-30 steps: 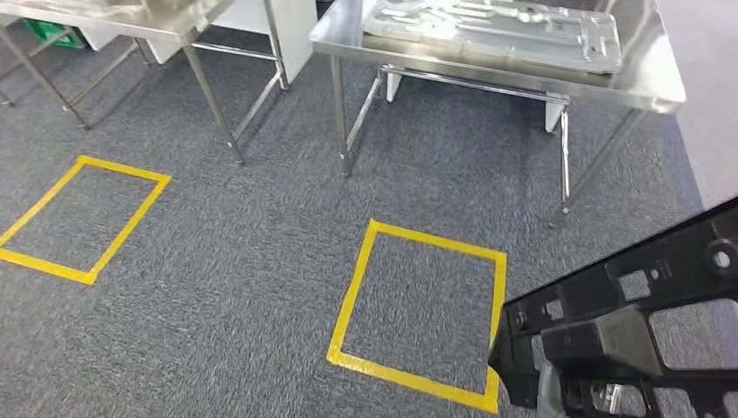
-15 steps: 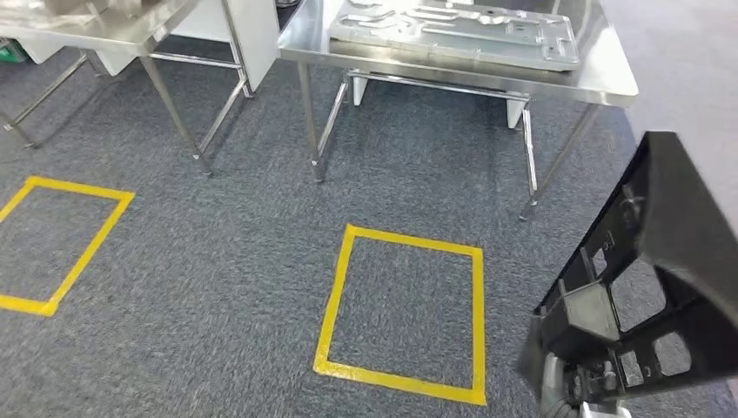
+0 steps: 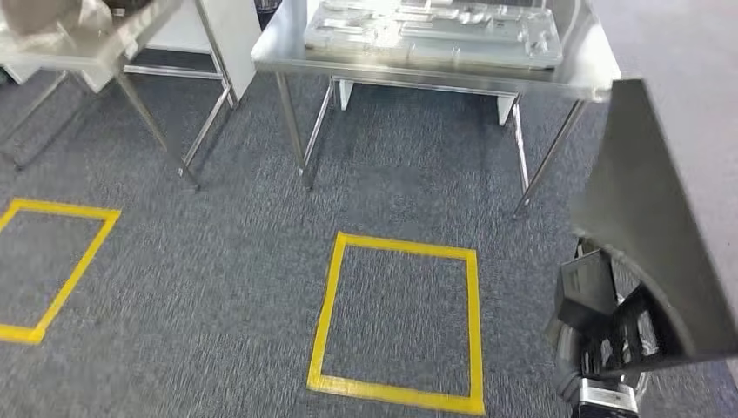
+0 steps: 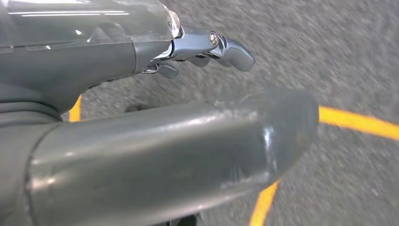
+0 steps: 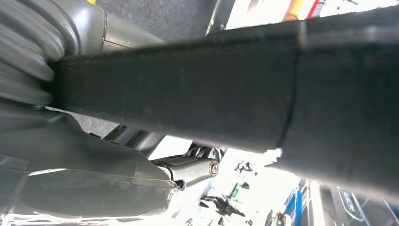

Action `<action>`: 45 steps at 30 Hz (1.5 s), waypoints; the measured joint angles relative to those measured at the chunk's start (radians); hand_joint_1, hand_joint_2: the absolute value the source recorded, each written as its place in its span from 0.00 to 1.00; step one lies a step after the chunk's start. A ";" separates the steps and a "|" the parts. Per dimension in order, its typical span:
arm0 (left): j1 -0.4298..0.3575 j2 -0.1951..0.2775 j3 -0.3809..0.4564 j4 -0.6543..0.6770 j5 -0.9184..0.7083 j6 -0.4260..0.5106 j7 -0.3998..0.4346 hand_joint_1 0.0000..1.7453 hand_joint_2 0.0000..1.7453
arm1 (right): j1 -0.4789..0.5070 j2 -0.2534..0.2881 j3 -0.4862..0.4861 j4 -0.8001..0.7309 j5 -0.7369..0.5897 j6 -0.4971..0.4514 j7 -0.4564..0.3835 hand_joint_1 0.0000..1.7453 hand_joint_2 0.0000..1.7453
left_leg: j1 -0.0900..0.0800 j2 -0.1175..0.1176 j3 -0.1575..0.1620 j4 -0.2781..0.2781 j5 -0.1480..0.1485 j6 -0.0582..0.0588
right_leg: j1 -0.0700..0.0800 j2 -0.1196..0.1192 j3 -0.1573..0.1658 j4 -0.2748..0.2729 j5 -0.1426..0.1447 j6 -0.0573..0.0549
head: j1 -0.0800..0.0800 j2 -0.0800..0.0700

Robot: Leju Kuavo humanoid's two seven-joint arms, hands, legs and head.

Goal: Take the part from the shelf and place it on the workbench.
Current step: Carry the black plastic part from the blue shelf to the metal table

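The part (image 3: 661,226) is a large black plastic frame. It stands tilted at the right of the head view with its flat dark face toward me. My right hand (image 3: 585,335) grips its lower end, and the right wrist view shows the part (image 5: 235,89) lying across my right hand (image 5: 94,155). The steel workbench (image 3: 592,77) stands ahead at the far side, and a silver pressed metal panel (image 3: 431,30) lies on it. My left hand (image 4: 117,61) hangs over the carpet with fingers extended and nothing in it.
A yellow tape square (image 3: 392,394) marks the grey carpet in front of the workbench, and another yellow tape square (image 3: 61,287) lies at the left. A second steel table (image 3: 78,48) stands at the far left. The workbench legs (image 3: 540,165) reach the carpet.
The camera has moved: workbench and tape squares have shifted left and down. The black part has swung upward in my right hand, from lying low with its holes showing to standing tilted.
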 joint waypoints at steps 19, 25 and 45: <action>0.007 0.011 0.000 0.002 -0.004 -0.005 0.000 0.00 0.00 | -0.033 -0.022 0.009 -0.005 0.031 -0.036 0.041 1.00 1.00 | -0.003 -0.017 0.026 -0.147 0.063 0.050 | -0.005 0.011 -0.080 0.257 -0.165 0.064 | 0.008 0.000; 0.009 0.010 -0.001 0.004 -0.004 -0.005 0.000 0.00 0.00 | -0.032 -0.027 0.009 -0.003 0.031 -0.037 0.044 1.00 1.00 | 0.006 -0.015 0.132 -0.158 -0.033 0.019 | -0.010 -0.013 -0.101 0.036 0.057 0.062 | 0.009 0.000; -0.029 0.027 -0.019 0.011 -0.042 -0.003 0.037 0.00 0.00 | -0.151 -0.048 0.064 0.060 0.258 -0.148 0.252 1.00 1.00 | -0.023 -0.032 -0.046 -0.112 0.112 0.064 | 0.002 0.021 0.137 0.085 -0.089 0.038 | -0.009 0.000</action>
